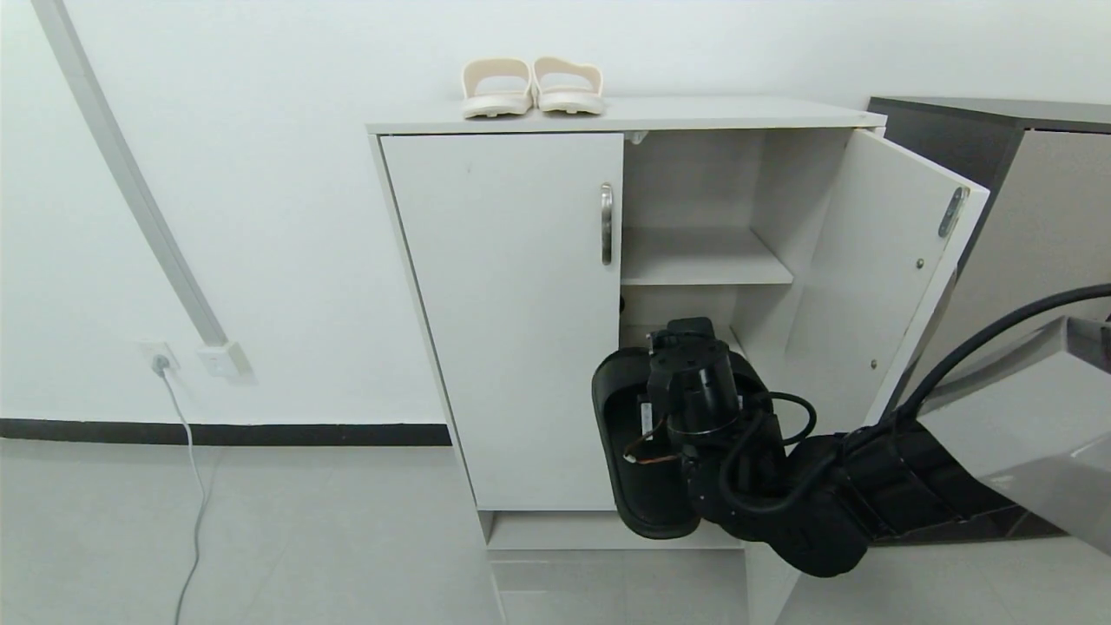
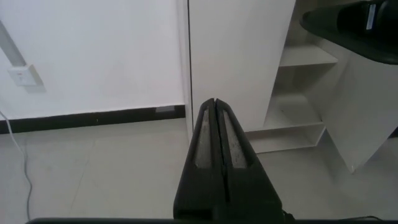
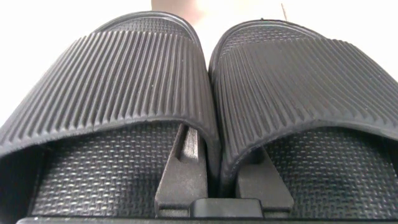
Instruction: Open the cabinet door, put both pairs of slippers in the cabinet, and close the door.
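A white cabinet [image 1: 503,330] stands on a grey tiled floor [image 1: 260,538] against a white wall [image 1: 260,217], with its right door [image 1: 868,278] swung open. Cream slippers [image 1: 531,87] sit on its top. The right claw [image 3: 219,180] is clamped on the black slippers [image 1: 629,451], pinching their adjoining sides at the lower opening. The left claw [image 2: 214,143] is closed and empty.

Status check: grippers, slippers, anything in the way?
Left gripper shut, empty. Right gripper shut on black slippers at open cabinet. Beige slippers atop cabinet. Nothing blocking.
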Controlling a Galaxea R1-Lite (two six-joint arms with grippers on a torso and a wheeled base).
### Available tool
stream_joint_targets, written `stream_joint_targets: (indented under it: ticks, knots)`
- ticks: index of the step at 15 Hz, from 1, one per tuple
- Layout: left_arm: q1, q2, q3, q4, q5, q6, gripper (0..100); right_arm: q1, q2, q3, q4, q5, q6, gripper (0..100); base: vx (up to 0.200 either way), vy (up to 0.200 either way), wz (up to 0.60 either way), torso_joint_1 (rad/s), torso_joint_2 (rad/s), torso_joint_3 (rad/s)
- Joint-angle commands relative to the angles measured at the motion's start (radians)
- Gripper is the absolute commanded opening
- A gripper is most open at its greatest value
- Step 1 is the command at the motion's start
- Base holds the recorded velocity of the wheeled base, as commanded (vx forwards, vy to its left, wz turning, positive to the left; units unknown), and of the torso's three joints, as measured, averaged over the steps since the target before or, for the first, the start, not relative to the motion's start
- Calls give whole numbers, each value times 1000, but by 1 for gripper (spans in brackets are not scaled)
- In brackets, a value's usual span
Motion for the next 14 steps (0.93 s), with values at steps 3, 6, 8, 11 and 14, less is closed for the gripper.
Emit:
stream_joint_targets:
  ticks: [3,6,8,11,14]
  knots:
    - [2,2,0,0,2,-3,0,3,6,-27,7,-4,-9,0,0,-200,0,5,4,4]
    - [0,2,0,0,2,-3,0,3,12,-35,5,-4,-72,0,0,0,0,0,0,0]
    - [0,2,0,0,2,-6,0,3,18,-58,5,-9,-109,0,0,0,0,0,0,0]
    - [0,2,0,0,3,-10,0,3,36,-85,5,-14,-120,0,0,0,0,0,0,0]
    - [0,2,0,0,3,-10,0,-11,52,-59,2,-29,-112,0,0,0,0,0,0,0]
